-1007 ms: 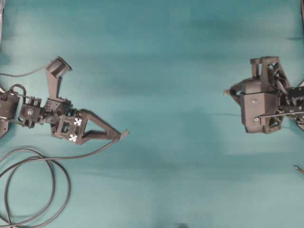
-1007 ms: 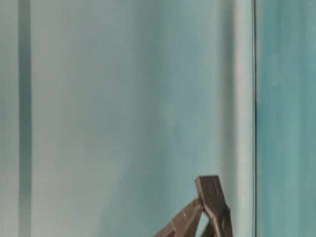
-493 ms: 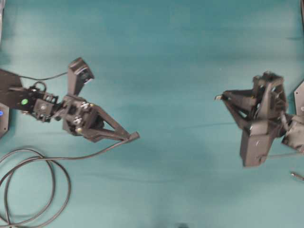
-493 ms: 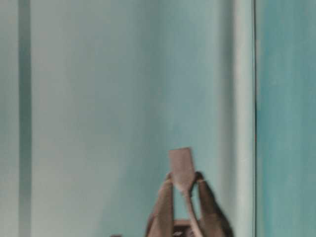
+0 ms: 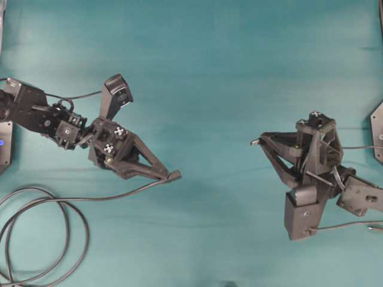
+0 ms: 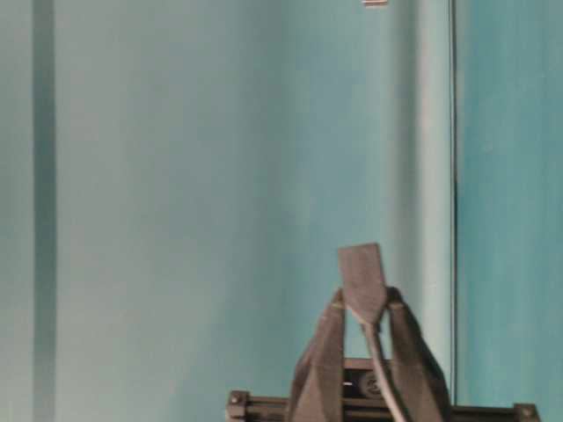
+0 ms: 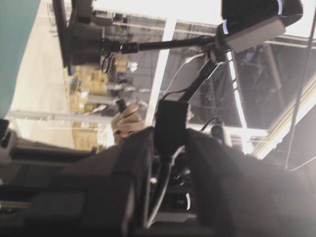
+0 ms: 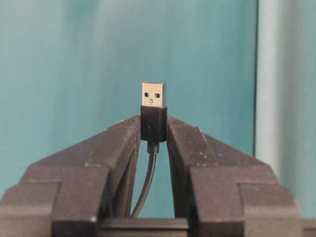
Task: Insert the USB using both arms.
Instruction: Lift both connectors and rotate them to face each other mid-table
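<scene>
Your right gripper [image 8: 153, 129], the black lattice-framed one with two long triangular fingers, is clamped on the short dark collar of the USB [image 8: 153, 95], a small rectangular silver-metal plug whose bright end stands clear above the fingertips in the right wrist view, with its thin black cable [image 8: 146, 182] dropping down between the fingers. In the overhead view that gripper sits at the right of the teal table [image 5: 203, 72], fingers pointing left, and the plug shows only as a tiny pale tip at their end. Your left gripper [image 5: 173, 175], of the same black build, is closed on the all-dark rounded socket end [image 5: 175, 175] of the thicker black cable [image 5: 66, 206], which trails back left and lies in a loose loop on the cloth at the lower left. In the left wrist view you see that dark socket [image 7: 171, 127] pinched between the two fingers and aimed about level across the table. In the overhead view the two held ends face each other across the middle of the table, well apart.
</scene>
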{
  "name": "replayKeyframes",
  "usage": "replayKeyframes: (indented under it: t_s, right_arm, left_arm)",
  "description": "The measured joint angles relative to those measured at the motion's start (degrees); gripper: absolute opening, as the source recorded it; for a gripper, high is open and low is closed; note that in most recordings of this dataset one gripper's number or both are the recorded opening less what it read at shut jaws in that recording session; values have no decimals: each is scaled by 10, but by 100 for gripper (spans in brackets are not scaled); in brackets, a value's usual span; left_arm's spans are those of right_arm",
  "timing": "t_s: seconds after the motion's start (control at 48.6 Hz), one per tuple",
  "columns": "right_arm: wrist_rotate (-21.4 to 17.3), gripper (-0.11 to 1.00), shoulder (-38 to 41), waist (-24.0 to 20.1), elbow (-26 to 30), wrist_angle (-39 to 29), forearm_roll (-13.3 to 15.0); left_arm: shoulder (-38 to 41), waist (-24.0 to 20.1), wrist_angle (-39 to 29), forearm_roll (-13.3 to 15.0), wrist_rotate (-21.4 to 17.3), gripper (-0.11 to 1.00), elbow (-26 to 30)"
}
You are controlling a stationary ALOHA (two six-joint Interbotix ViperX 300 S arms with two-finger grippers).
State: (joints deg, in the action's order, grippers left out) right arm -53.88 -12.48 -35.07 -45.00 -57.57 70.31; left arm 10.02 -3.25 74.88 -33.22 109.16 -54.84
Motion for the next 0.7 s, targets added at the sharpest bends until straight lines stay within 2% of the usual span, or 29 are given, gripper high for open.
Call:
replayKeyframes:
  t_s: [0.123,0.35,0.699]
  right_arm:
    - [5,21,2,-8,0,0,11]
    - [33,21,4,-13,1,10,16]
    - [40,21,17,-14,4,31,16]
  left_arm:
    - [18,-3,18,-8,0,19,7]
    - [60,-16,44,-19,0,19,46]
    - [76,-33,3,-41,0,19,75]
